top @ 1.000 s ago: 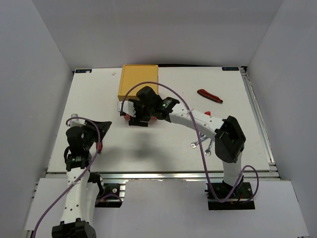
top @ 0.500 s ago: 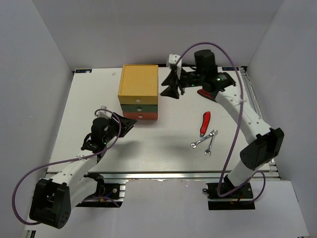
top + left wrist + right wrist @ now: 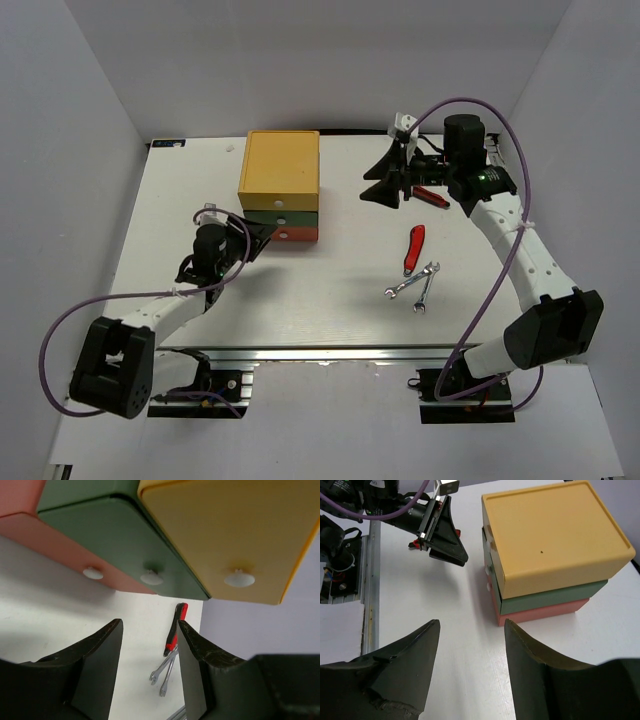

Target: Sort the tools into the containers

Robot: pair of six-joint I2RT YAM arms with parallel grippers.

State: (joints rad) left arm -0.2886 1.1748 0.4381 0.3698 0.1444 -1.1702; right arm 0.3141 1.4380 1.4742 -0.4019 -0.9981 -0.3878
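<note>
Both arms have shifted in the last half second. The right tool (image 3: pixel 380 182) has swung further toward the table's far right corner, away from the drawer chest (image 3: pixel 280 165). The left tool (image 3: pixel 149 624) has crept closer to the chest's front.

Sorting looks unfinished. The chest stands at the far edge of the table (image 3: pixel 200 300), left of the middle. It has three drawers, the yellow drawer (image 3: pixel 225 535) on top, the green drawer (image 3: pixel 115 530) in the middle and the red-orange drawer (image 3: pixel 45 535) at the bottom. Each has one white knob (image 3: pixel 239 577), and all three appear shut, so what they hold cannot be told.

Four tools lie loose right of the middle. Two are silver: one wrench (image 3: pixel 405 285) touches a second wrench (image 3: pixel 424 295) toward the near edge. Two are red-handled: a red pocket tool (image 3: pixel 413 248) just beyond the wrenches, and a far red tool (image 3: pixel 432 197) partly hidden behind the right arm. No screwdrivers show anywhere.

The left tool is half spread and empty, aimed at the drawer fronts. The right tool hangs above the table, also parted and holding nothing. A drawer likely has to be pulled open before anything more goes in.
</note>
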